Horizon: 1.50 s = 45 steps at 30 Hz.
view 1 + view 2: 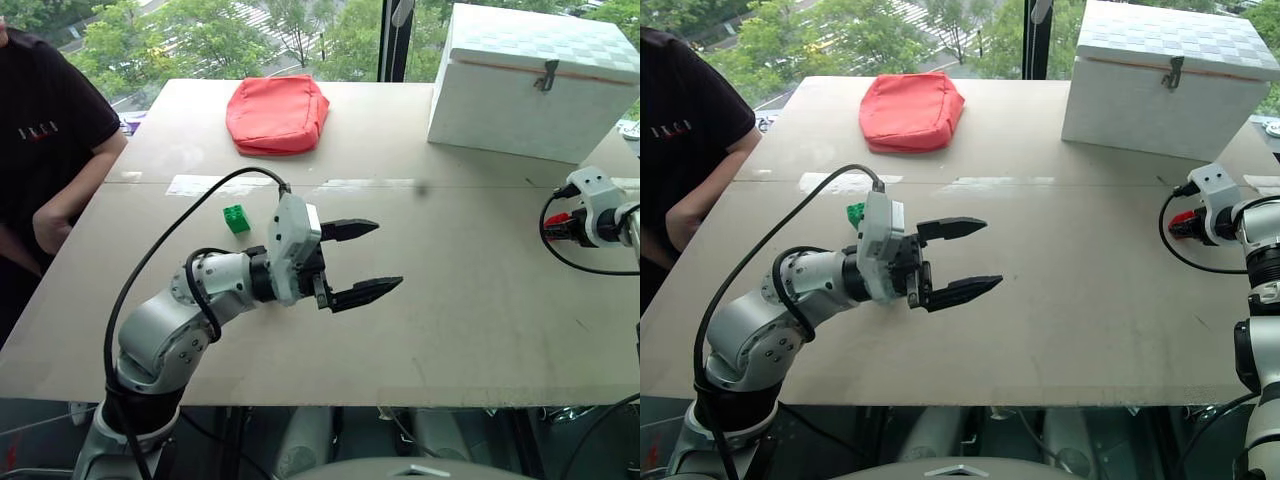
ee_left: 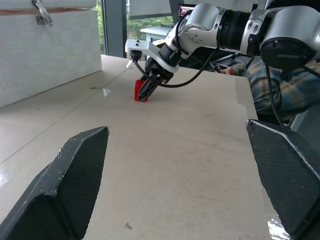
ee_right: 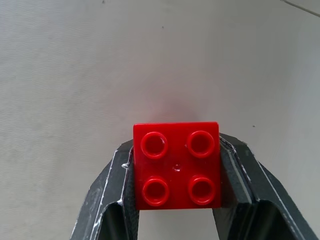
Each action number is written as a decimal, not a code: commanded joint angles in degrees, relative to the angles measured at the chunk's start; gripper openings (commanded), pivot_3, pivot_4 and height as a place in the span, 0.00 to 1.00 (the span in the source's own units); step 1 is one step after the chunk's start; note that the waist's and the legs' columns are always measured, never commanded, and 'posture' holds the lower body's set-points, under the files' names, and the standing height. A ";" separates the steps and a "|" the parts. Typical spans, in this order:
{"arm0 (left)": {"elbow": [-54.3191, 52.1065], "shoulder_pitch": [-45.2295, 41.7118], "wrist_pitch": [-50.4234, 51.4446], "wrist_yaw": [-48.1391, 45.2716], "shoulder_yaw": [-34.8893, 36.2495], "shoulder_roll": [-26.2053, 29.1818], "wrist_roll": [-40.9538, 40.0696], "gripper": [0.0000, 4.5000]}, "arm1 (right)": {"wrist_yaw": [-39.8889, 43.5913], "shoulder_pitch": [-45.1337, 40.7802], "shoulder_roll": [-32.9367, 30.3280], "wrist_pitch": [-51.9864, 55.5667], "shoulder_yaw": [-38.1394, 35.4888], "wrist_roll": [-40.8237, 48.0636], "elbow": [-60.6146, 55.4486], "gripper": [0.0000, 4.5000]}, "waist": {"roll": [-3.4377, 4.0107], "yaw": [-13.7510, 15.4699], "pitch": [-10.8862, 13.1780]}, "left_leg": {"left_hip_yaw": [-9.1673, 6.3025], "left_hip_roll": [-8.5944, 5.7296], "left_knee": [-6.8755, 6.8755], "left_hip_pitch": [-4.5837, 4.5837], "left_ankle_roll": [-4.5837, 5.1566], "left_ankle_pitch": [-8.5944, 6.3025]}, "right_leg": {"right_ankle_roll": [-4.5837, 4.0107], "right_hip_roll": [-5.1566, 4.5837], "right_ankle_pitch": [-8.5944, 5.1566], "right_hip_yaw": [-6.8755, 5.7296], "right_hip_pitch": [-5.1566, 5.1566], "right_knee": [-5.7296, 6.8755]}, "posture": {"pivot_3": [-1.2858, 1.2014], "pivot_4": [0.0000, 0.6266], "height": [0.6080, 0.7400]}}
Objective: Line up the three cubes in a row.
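An office: desk (image 2: pixel 150 32) with monitor (image 2: pixel 186 10), big windows (image 1: pixel 200 35).

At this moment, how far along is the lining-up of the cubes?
Nothing is lined up yet. The right gripper has its fingers shut on the red cube near the table's right edge. The green cube sits alone, far left. The left gripper hangs open, empty.

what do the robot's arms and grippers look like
Both arms are silver-grey rounded segments with black joints and white wrist housings. A black cable loops along the left arm to its wrist. The left gripper and right gripper each have two black, pointed, textured fingers.
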 commanded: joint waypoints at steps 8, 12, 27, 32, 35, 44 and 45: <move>-4.41 11.92 -2.24 -1.50 7.88 6.75 0.08 1.00 | 23.37 5.98 -0.48 -4.46 8.11 6.95 -40.86 0.30 | 0.05 -0.86 0.02 | -0.07 0.34 -0.01 -0.04 -0.02 -0.02 | 0.01 0.27 0.00 0.03 -0.19 0.07 | 0.52 0.24 1.00; -5.52 15.04 -2.62 -2.01 9.80 8.06 -0.52 1.00 | 26.50 2.85 2.67 -15.59 14.43 1.39 -34.30 0.30 | 0.04 -0.69 0.03 | -0.08 0.35 0.04 -0.02 -0.05 -0.01 | -0.09 0.34 -0.04 0.09 -0.17 0.07 | 0.52 0.24 1.00; -10.17 21.33 -2.22 1.09 13.37 8.89 -0.79 1.00 | 31.10 -2.87 11.16 -27.12 16.05 -4.27 -18.57 0.30 | 0.03 0.03 0.02 | 0.14 0.31 0.01 -0.04 -0.33 0.16 | -0.14 0.44 0.09 0.52 -0.26 0.03 | 0.52 0.24 1.00; -10.58 21.95 -2.29 1.75 13.57 8.92 -0.96 1.00 | 31.37 -3.23 12.10 -28.06 15.84 -5.39 -16.73 0.30 | 0.03 0.04 0.02 | 0.17 0.29 0.02 -0.02 -0.21 0.09 | -0.20 0.43 0.06 0.55 -0.25 0.03 | 0.52 0.24 1.00; -10.23 22.13 -2.57 1.58 13.68 8.97 -0.85 1.00 | 31.57 -3.53 12.57 -28.49 15.71 -5.87 -15.81 0.30 | 0.03 0.01 0.02 | 0.17 0.29 0.02 0.00 -0.21 0.09 | -0.22 0.43 0.06 0.54 -0.26 0.06 | 0.52 0.24 1.00; -10.00 22.85 -2.84 1.24 14.31 9.02 -0.99 1.00 | 31.80 -3.45 13.18 -28.46 15.27 -6.28 -15.38 0.83 | 0.03 0.00 0.02 | 0.18 0.30 0.02 0.00 -0.27 0.12 | -0.20 0.44 0.08 0.55 -0.26 0.06 | 0.52 0.24 1.00; -9.89 22.95 -2.84 1.16 14.45 9.04 -0.98 1.00 | 31.58 -3.28 13.11 -28.65 15.23 -6.41 -15.69 0.94 | 0.03 0.01 0.02 | 0.18 0.30 0.02 0.00 -0.26 0.12 | -0.20 0.44 0.08 0.55 -0.26 0.06 | 0.52 0.24 1.00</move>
